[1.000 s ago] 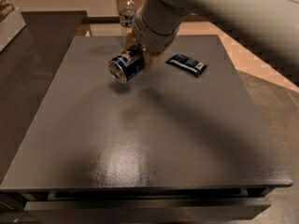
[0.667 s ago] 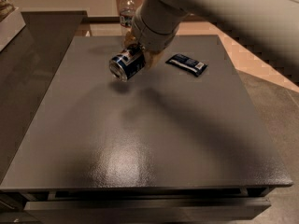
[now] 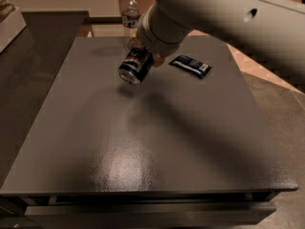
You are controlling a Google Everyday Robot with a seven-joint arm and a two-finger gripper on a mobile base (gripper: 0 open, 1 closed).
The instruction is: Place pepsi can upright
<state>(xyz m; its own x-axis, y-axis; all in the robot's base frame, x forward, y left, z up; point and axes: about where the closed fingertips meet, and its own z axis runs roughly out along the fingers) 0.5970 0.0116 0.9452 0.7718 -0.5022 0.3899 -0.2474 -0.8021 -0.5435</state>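
Blue metal fills my claw (image 3: pixel 144 53): it is clenched on the can (image 3: pixel 134 69), which hangs just below it, and the shadow under it suggests it is clear of the table (image 3: pixel 143 147). The can's long axis is tilted, silver end down and forward, so I must swing it to vertical. Beneath lies flat grey tabletop with room to spare. A packet (image 3: pixel 190 66) lies near to one side, a bottle (image 3: pixel 129 8) behind.
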